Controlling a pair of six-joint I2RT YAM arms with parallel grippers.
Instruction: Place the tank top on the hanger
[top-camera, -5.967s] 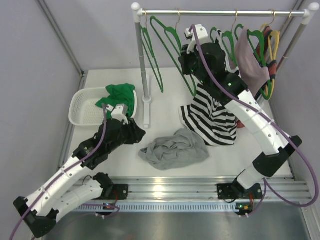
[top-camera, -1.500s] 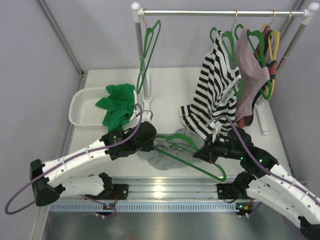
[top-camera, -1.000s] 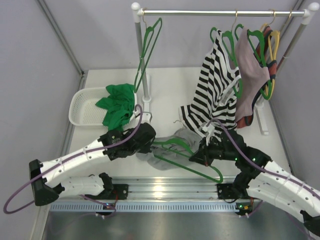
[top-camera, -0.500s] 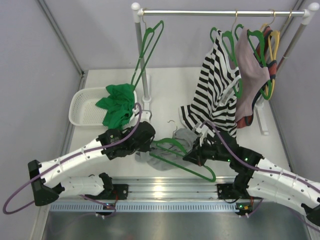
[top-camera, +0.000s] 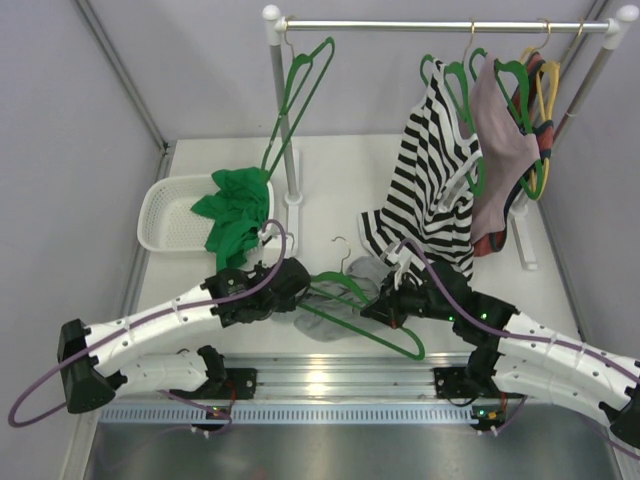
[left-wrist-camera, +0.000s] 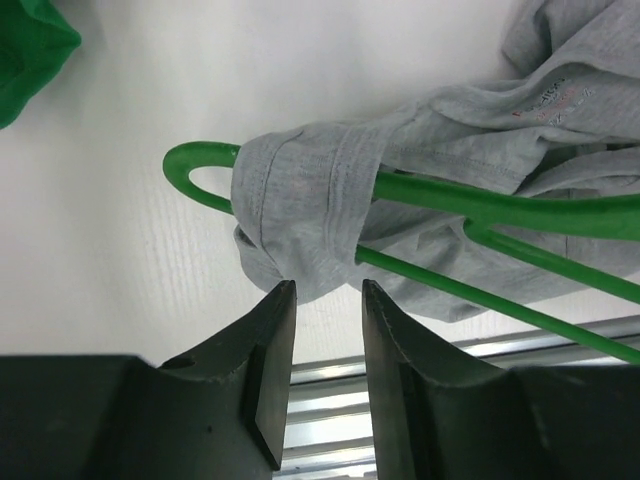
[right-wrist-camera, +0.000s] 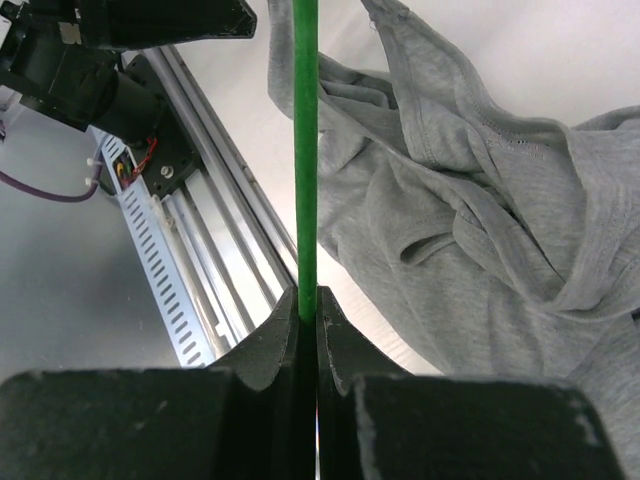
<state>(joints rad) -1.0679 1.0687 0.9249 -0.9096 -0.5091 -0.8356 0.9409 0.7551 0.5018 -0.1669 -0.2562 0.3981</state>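
Tank top (left-wrist-camera: 300, 220) is bunched on the table (left-wrist-camera: 110, 260), with one strap looped over the end of the hanger (left-wrist-camera: 195, 160). Left gripper (left-wrist-camera: 327, 292) just let go of it and now sits partly open right beside the strap, so that shoulder looks done. Right gripper (right-wrist-camera: 308, 296) is clamped on the hanger's bar. There's tiny print on the fabric, unreadable.

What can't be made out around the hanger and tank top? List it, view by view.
- Top external: the ends of the tank top are hidden by the grippers, so its straps cannot be traced.
- Left wrist: the hanger runs off the right edge, and its hook is out of view.
- Right wrist: the right gripper clamps the hanger's bar, which leaves the top edge, so neither end shows.
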